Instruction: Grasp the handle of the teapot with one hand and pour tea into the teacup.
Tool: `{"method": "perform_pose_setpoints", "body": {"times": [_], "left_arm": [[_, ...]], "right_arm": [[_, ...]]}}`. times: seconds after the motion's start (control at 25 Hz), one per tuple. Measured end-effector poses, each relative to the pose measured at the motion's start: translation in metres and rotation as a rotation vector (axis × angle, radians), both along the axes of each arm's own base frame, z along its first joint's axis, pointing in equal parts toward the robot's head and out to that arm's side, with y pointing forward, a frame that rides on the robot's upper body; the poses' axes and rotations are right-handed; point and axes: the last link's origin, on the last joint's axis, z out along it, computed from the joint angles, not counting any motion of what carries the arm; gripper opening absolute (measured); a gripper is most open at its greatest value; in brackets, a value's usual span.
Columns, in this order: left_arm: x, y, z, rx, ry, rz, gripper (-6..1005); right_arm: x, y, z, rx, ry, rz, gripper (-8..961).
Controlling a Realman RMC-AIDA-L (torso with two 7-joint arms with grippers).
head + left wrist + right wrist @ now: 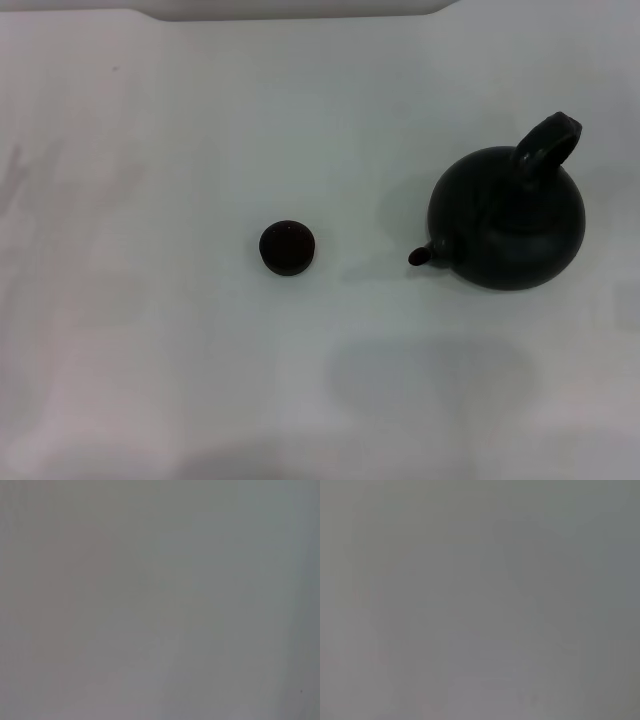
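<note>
Two items only, teapot (507,222) w/ handle (546,147) and teacup (287,247); both pincers unseen, state can't tell.

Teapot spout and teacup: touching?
Apart. The head view shows bare white table between the teapot spout tip and the teacup; the spout points toward the cup. No gripper appears in any view.
</note>
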Motion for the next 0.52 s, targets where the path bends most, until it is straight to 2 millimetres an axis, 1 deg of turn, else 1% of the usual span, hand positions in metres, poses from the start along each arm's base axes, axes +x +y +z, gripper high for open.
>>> {"method": "perform_pose_setpoints", "body": {"times": [0.28,0.52], "left_arm": [[0.003,0.002,-0.009,-0.015,-0.026,-0.002,862],[0.002,0.0,-0.012,-0.023,-0.037,0.005,862]], "right_arm": [[-0.007,-0.003,-0.002,0.026,0.025,0.045,877],[-0.007,-0.003,-0.005,0.036,0.038,0.044,877]]}}
